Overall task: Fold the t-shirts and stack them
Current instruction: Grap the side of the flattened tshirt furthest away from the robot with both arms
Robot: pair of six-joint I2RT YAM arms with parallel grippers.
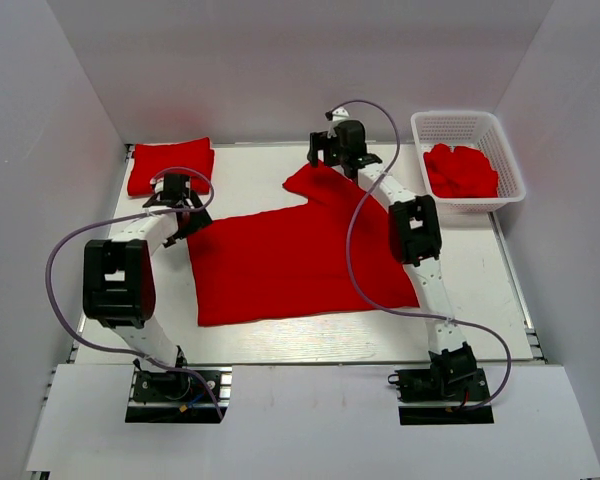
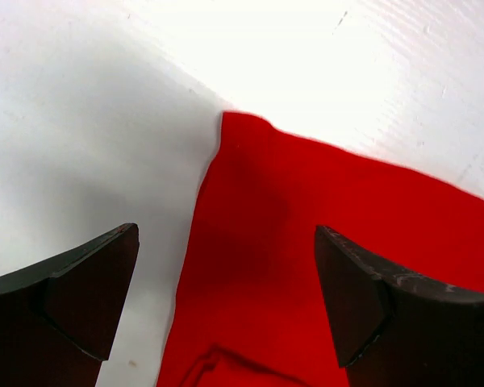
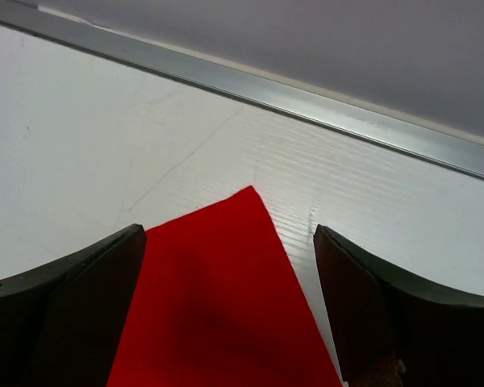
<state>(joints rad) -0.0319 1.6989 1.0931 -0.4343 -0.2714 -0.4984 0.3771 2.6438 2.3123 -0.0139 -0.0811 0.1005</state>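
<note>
Black R gripper (image 1: 342,150) has its two fingers spread wide apart, w/ nothing pinched btw them. It hangs over the far pointy sleeve tip of the flat t-shirt (image 1: 290,265). That red tip lies on the white table (image 1: 255,172) under the gap. L gripper (image 1: 177,195) is spread wide too & holds nothing. It sits at the flat t-shirt's far left corner, and the wrist view shows that corner under its gap. The flat t-shirt lies spread out btw the two arms. A folded t-shirt (image 1: 170,165), red too, sits just past the flat t-shirt's far left corner. A white basket (image 1: 460,118) stands off the flat t-shirt's far right side, w/ a crumpled t-shirt (image 1: 462,170) inside.
</note>
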